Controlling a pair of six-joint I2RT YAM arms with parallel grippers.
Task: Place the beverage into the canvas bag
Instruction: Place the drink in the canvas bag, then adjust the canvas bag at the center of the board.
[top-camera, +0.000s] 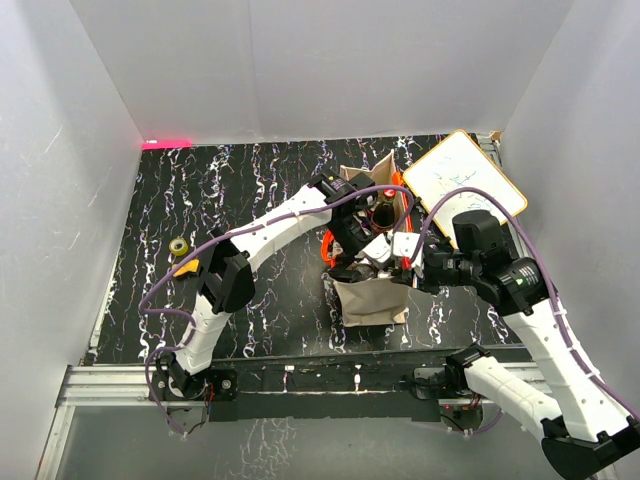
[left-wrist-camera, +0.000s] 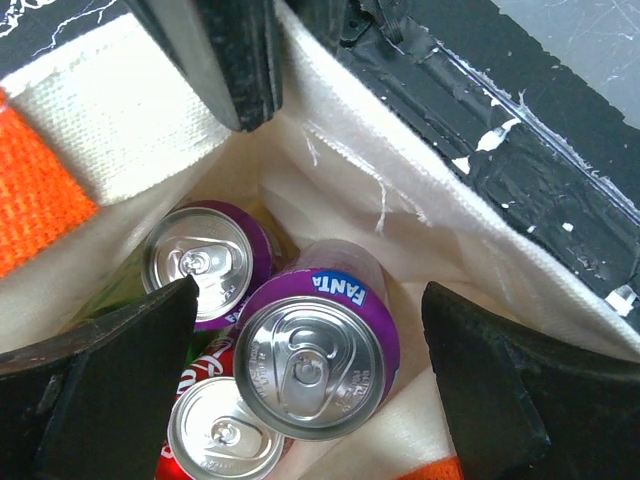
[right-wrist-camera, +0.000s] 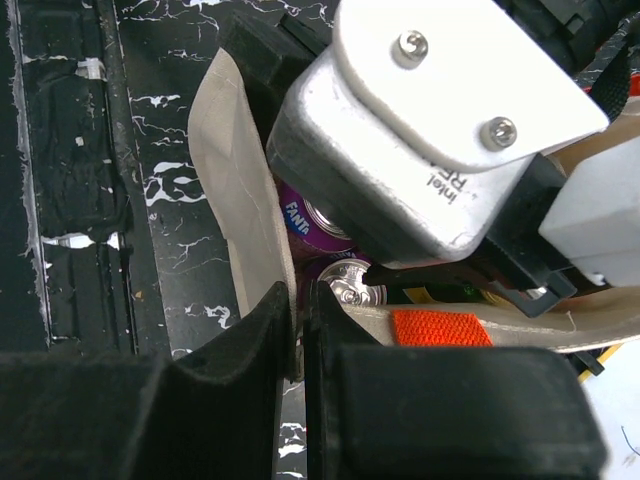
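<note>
The beige canvas bag (top-camera: 372, 300) with orange handles stands mid-table. Inside it, a purple Fanta can (left-wrist-camera: 315, 355), the beverage, stands upright. My left gripper (left-wrist-camera: 308, 290) hangs open over the bag's mouth, its fingers either side of the can and apart from it. Next to that can are a second purple can (left-wrist-camera: 200, 265) and a red cola can (left-wrist-camera: 222, 435). My right gripper (right-wrist-camera: 300, 305) is shut on the canvas bag's rim (right-wrist-camera: 235, 200) and holds it up. From above, the left gripper (top-camera: 372, 225) is over the opening and the right gripper (top-camera: 415, 262) is at its right edge.
A white board (top-camera: 468, 180) leans at the back right beside the bag. A small yellow roll (top-camera: 180, 246) lies on the black marbled table at the left. White walls enclose the table on three sides. The left wrist's camera housing (right-wrist-camera: 430, 150) fills the upper right wrist view.
</note>
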